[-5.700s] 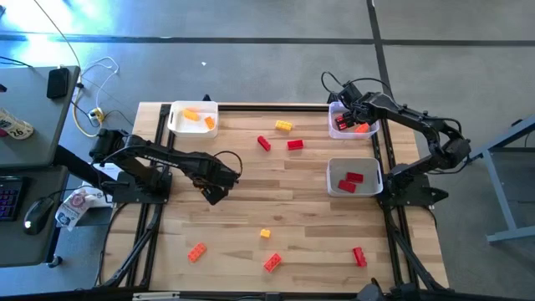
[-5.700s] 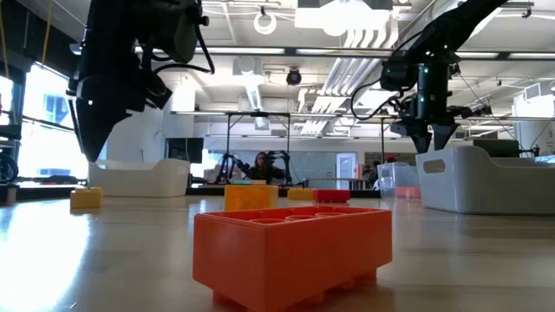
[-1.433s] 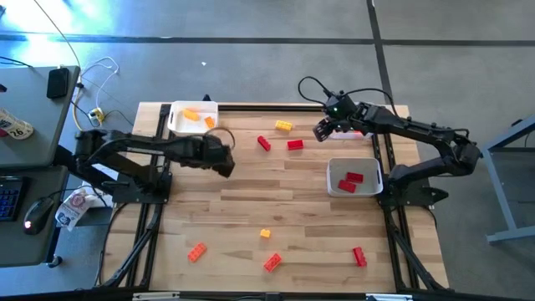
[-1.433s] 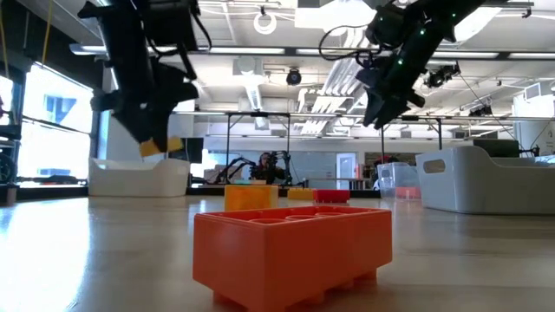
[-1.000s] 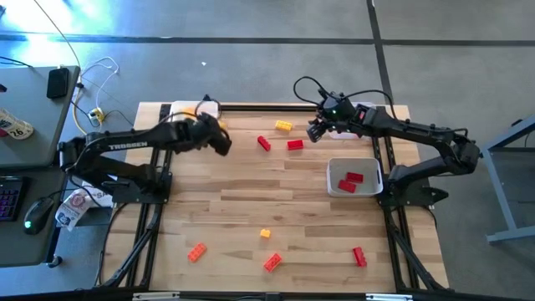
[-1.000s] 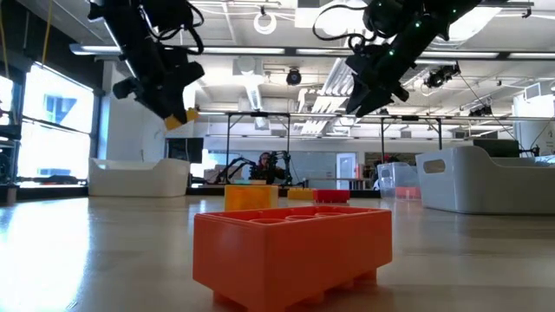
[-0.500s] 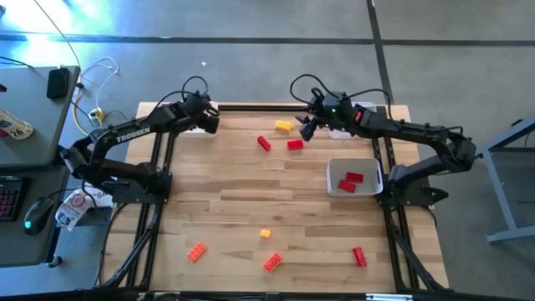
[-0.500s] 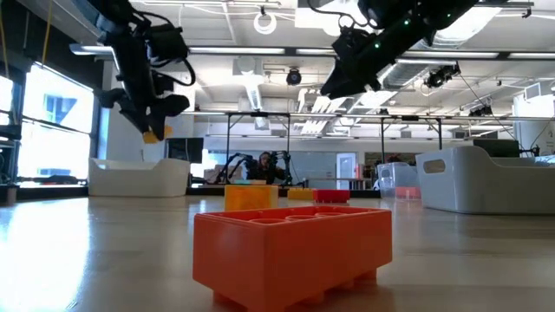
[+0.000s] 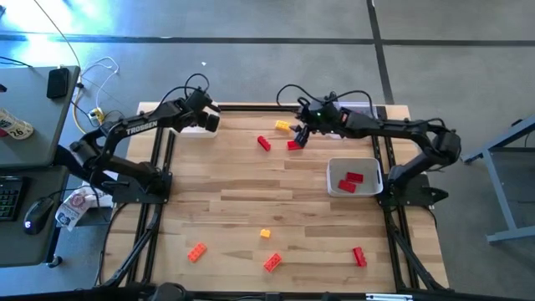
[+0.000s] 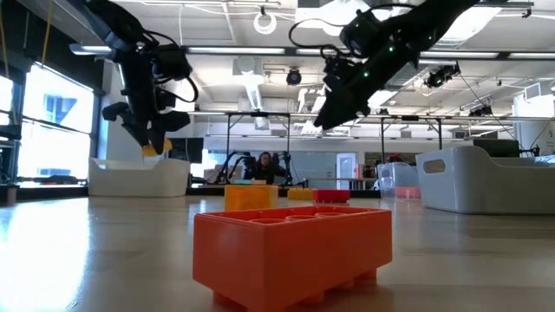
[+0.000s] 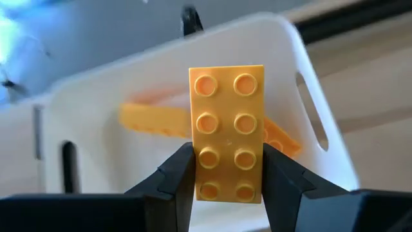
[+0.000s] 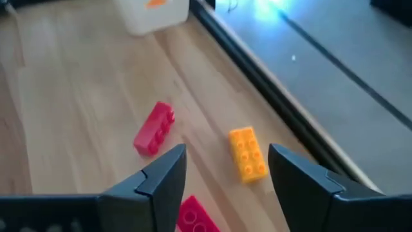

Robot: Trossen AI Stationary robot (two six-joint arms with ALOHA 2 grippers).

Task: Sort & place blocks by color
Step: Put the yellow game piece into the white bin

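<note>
My left gripper point(image 9: 209, 123) hangs over the white tray point(image 11: 309, 77) at the table's far left, shut on a yellow block point(image 11: 226, 129). That block also shows in the low view point(image 10: 152, 150). Other yellow and orange blocks point(image 11: 154, 119) lie in the tray. My right gripper point(image 12: 225, 161) stands open above the far middle of the table, with nothing between its fingers. Below it lie a yellow block point(image 12: 248, 153) and two red blocks point(image 12: 154, 127) point(image 12: 196, 216), flat on the wood. My left gripper pinches the yellow block by its two long sides point(image 11: 196, 174), on the half nearest the gripper. The fingers slant downward and lie along the block. The block is lifted clear above the tray, its studded face toward the wrist camera.
A white tray point(image 9: 354, 177) holding red blocks stands at the right. Loose blocks lie toward the near edge: a yellow one point(image 9: 265, 234), two orange ones point(image 9: 196, 252) point(image 9: 272, 262) and a red one point(image 9: 359, 257). Black rails run along the table's sides.
My left gripper has carried the yellow block toward the table's far left corner and risen a little over the white tray. My right gripper has moved toward the table's left and up, toward the red and yellow blocks at the far middle.
</note>
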